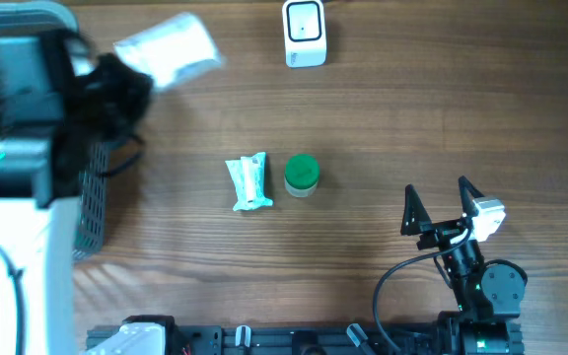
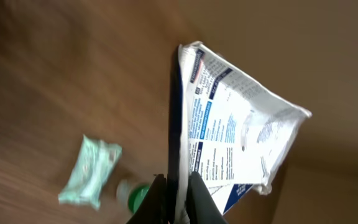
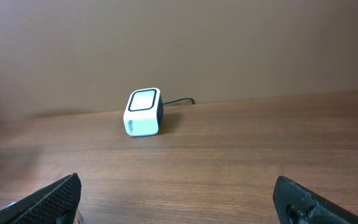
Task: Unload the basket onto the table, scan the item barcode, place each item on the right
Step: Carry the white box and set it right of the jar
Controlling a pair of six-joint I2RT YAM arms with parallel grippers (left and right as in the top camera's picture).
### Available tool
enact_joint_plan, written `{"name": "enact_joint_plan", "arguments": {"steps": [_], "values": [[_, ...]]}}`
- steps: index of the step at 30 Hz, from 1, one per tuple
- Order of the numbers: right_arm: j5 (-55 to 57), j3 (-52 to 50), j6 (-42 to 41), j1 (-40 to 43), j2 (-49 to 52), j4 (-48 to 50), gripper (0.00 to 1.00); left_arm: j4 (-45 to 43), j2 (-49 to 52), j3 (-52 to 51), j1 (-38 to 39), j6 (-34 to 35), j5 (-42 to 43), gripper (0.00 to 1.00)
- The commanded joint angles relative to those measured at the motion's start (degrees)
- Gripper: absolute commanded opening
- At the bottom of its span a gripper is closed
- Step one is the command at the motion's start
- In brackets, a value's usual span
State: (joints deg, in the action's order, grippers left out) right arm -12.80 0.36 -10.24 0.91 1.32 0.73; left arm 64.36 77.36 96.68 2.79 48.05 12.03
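Closest to the robot's base, the right gripper sits well above the tabletop with its two black fingers spread wide and nothing between them. In its own camera only the finger ends show, cut off at the bottom corners.

A bit farther out, in the middle of the tabletop, lie a pale green and white wipes pack and a small jar with a green lid. They are just beside each other, with the jar on the right. In the left wrist view the wipes pack is fuzzy, and the jar is mostly hidden behind the black fingers.

Farther back on the left, the left gripper is pressed together on the edge of a white packet and holds it up off the tabletop. The packet has blue and black print, but the words are too small to read and I cannot find a barcode. From above, the packet is a white blur, and the left arm is blurred too. The arm covers much of a grey mesh basket at the left edge.

Farthest away, at the back of the tabletop, stands the small white scanner, well apart from the packet. Its cord runs out of the picture.
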Motion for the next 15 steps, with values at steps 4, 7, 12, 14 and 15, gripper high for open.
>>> {"name": "enact_joint_plan", "arguments": {"steps": [4,7,12,14,15], "values": [[0.59,-0.04,-0.42,-0.31,-0.02,0.22,1.00,-4.31,13.92,-3.43,19.04,-1.38,-3.15,0.04],[0.59,-0.04,-0.39,-0.31,-0.02,0.22,1.00,-8.98,20.85,-3.43,25.49,-1.38,-3.15,0.04],[0.59,-0.04,-0.42,-0.31,-0.02,0.22,1.00,-13.22,31.80,-3.48,33.81,-1.38,-3.15,0.04],[0.59,-0.04,-0.39,-0.31,-0.02,0.22,1.00,-14.08,35.58,-3.48,36.63,-1.40,-3.15,0.04],[0.59,-0.04,-0.39,-0.31,-0.02,0.22,1.00,-14.78,37.90,-3.48,38.45,-1.40,-3.15,0.04]]}}
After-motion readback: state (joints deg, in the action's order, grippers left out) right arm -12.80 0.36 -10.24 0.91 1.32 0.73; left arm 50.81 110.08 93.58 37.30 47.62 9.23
